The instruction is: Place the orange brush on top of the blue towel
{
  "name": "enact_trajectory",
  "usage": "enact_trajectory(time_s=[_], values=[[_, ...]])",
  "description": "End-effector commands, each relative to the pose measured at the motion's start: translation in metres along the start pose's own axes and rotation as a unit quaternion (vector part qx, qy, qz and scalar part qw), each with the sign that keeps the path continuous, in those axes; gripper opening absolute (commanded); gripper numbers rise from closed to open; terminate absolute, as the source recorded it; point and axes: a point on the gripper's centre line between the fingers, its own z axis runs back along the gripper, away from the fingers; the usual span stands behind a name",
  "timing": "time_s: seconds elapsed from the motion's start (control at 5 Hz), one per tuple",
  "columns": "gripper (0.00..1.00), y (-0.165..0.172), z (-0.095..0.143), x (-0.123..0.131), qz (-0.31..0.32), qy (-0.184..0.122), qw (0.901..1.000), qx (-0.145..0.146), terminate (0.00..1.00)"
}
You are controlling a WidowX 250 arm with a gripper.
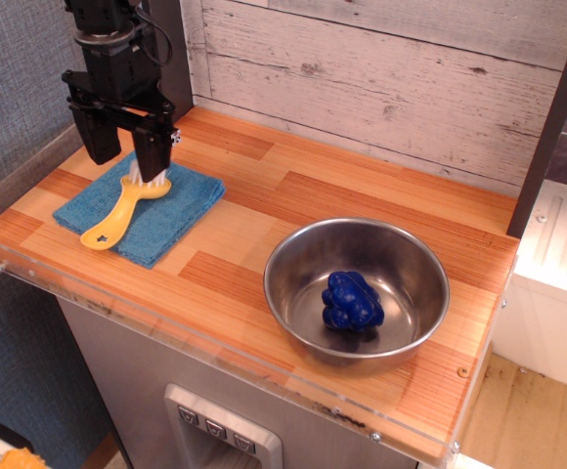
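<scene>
Single view, front of counter point(293, 210), wood-grain top. Item: orange brush point(127, 207), lying flat on the blue towel point(171, 210) at the counter's left end; white bristle head toward the back, rounded handle end at the towel's front-left edge. Item: black pincer point(124, 145), directly above the bristle head, fingers spread, one on each side, holding nothing. Item: steel bowl point(415, 264), right of the towel and apart from it, containing a dark-blue lumpy toy point(351, 301).
</scene>
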Motion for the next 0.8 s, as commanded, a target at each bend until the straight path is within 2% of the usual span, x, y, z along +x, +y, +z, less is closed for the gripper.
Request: enact_trajectory(time_s=[0.0, 0.2, 0.6], values=[[1.00, -0.040, 0.044, 0.008, -0.032, -0.041, 0.9985, -0.017, 0.00], [1.00, -0.054, 0.052, 0.009, -0.042, -0.049, 0.9976, -0.025, 0.00], [1.00, -0.063, 0.057, 0.008, -0.049, -0.051, 0.9973, -0.017, 0.00]])
